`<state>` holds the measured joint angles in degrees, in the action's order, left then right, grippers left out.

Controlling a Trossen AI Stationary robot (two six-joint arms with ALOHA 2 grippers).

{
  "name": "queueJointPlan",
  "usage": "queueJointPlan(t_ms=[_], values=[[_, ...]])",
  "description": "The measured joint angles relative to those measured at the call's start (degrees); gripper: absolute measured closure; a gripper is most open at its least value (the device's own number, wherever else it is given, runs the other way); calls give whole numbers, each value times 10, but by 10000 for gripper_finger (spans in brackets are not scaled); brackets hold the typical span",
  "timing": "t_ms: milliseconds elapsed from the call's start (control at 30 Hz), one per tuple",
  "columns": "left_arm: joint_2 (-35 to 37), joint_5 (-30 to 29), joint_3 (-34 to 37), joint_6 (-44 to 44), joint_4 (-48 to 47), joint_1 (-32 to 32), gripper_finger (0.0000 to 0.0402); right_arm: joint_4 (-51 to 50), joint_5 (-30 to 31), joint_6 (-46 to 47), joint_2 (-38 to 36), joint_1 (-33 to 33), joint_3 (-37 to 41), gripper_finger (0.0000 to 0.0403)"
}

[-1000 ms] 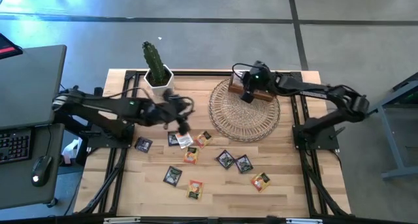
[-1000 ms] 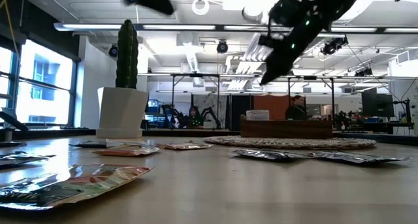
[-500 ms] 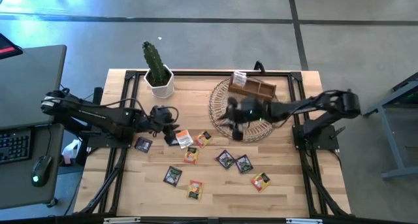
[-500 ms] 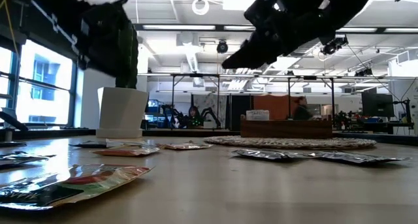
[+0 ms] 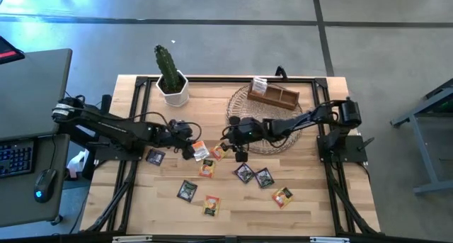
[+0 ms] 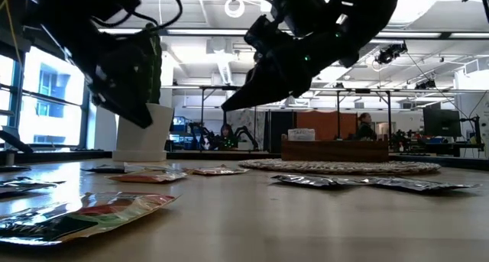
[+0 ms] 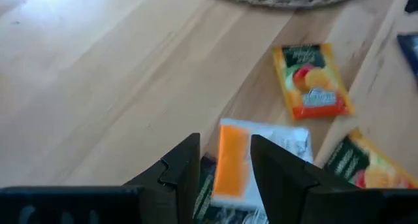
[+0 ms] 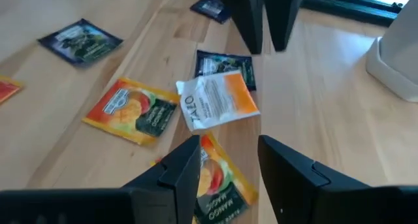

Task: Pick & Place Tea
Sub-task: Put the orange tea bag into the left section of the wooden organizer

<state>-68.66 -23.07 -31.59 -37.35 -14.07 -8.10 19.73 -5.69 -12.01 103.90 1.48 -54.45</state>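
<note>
From above, the tea sachets are seen scattered on the wooden table [image 5: 311,207] in front of the round wicker mat [image 5: 283,133], on whose far edge the wooden compartment box [image 5: 272,95] stands. The left gripper [image 5: 190,149] and the right gripper [image 5: 239,153] are lowered toward the same small cluster from opposite sides.

What the overhead picture leaves small is made plain by the wrist cameras: an orange-and-white sachet [image 8: 217,99] lies on top of a black sachet [image 8: 225,64], with a yellow-orange sachet [image 8: 134,112] just beside it and another black sachet [image 8: 80,41] farther off. In the left wrist view the orange-and-white sachet [image 7: 251,160] is framed between the left fingers [image 7: 179,168], which are parted and hold nothing; its long axis runs roughly crosswise to the gap. The right fingers [image 8: 183,168] are likewise spread and empty (above the table). In the low view a cactus pot [image 6: 142,131] stands behind, and 2 people are seen in the room.
</note>
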Motion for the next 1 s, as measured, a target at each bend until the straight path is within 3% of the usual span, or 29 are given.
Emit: queueJointPlan(t_ms=[200, 367, 867, 1000], values=[[-90, 62, -1, 5, 69, 48, 267, 0, -22, 0, -1, 0, -5, 253], [-144, 151, -1, 13, 91, 84, 267, -5, -22, 0, -1, 0, -5, 252], [-147, 184, -3, 11, 83, 85, 267, -14, -22, 0, -1, 0, -5, 253], [-148, 200, -4, 11, 71, 85, 287, -7, -22, 0, -2, 0, -5, 252]])
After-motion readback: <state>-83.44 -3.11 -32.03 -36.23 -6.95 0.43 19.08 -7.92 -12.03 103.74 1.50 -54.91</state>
